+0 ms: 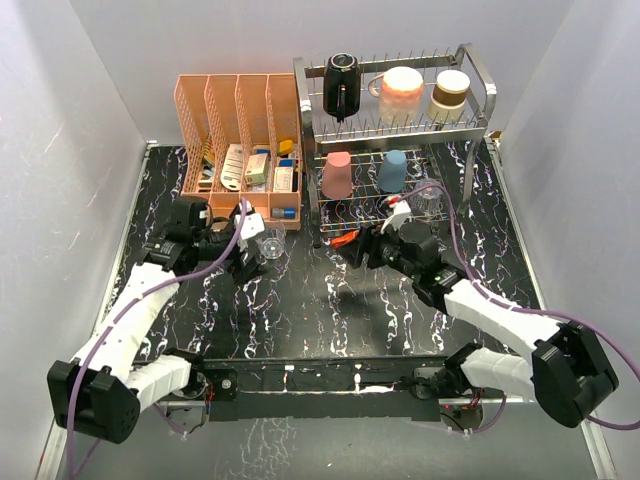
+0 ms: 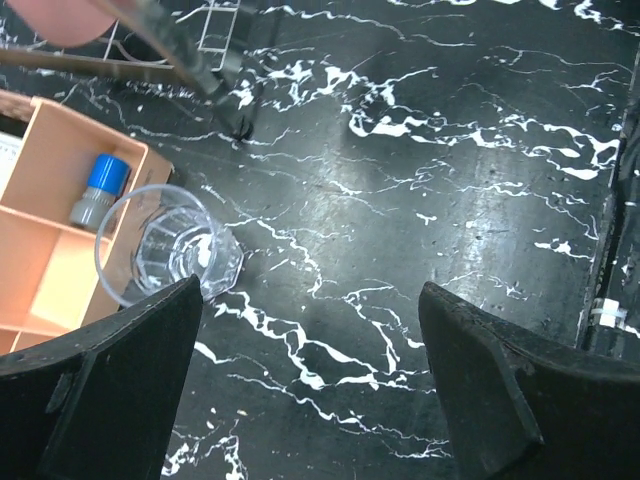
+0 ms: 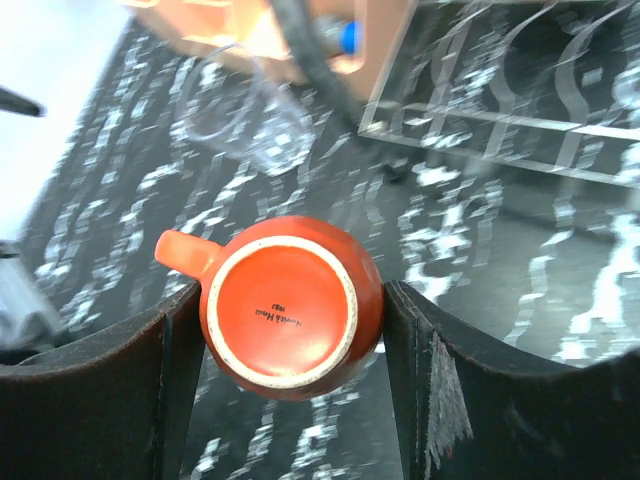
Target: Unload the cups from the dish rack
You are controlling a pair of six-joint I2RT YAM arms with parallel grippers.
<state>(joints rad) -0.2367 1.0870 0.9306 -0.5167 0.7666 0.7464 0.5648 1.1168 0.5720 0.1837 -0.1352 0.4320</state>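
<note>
**Desk:** Two questions: what do the grippers have, and where are the cups?

**Operator:** My right gripper (image 3: 292, 300) clamps the small orange-red cup (image 3: 283, 312) by its sides. The cup's base faces the wrist camera and its handle sticks out past one finger. I hold it over the table (image 2: 400, 200), just in front of the dish rack (image 1: 480, 80).

My left gripper (image 2: 308, 290) is spread wide with nothing between the fingers.

**Desk:** The rest?

**Operator:** One clear glass (image 2: 165, 245) stands upright on the table against the peach organizer (image 2: 40, 170), possibly touching it. On the upper tier I see the black mug (image 1: 340, 85), the peach mug (image 1: 402, 90) and what I take for a brown and cream-white cup (image 1: 449, 95). The pink tumbler (image 1: 336, 176) and blue tumbler (image 1: 392, 172) sit on the lower tier.
</note>
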